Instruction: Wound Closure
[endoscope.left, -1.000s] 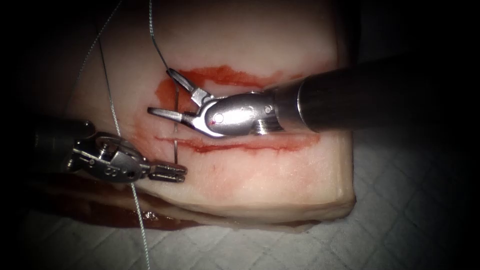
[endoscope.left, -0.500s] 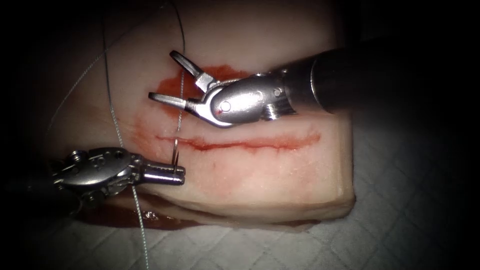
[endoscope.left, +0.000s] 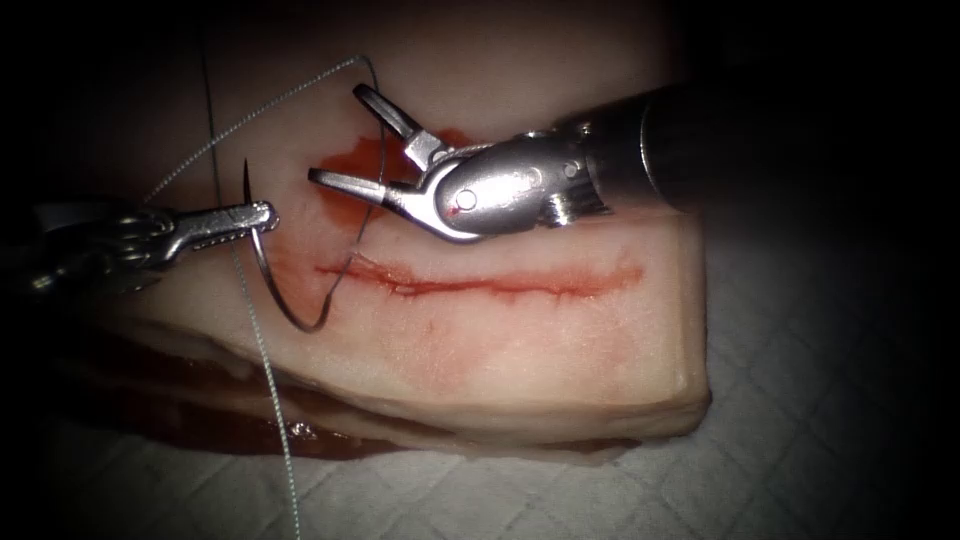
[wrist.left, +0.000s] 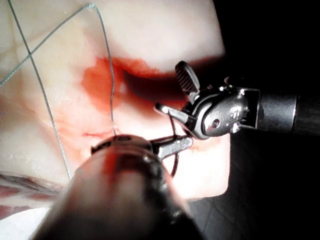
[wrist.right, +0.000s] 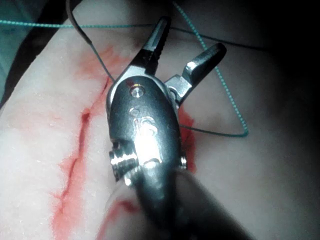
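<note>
Just off the tip of the left tool, the needle hangs free of the tissue. The left tool's jaws are closed on it near its pointed end, so the sharp tip stands a little above them and the rest of the curve sweeps down and to the right, bottoming out below the jaws and rising again toward the left end of the cut. Its long axis runs roughly top to bottom, on the left side of the cut.

The right tool sits above and to the right of the needle, near but apart from it, with its jaws spread wide and holding nothing. The thread passes through the gap between those open jaws without being gripped, running down from there to the needle's tail end near the cut. More thread trails down past the left tool.

The left tool is the nearer one, being in contact with the needle; the right tool's lower jaw points leftward toward the left tool's tip. Red fluid stains the tissue beneath the right tool's jaws.
</note>
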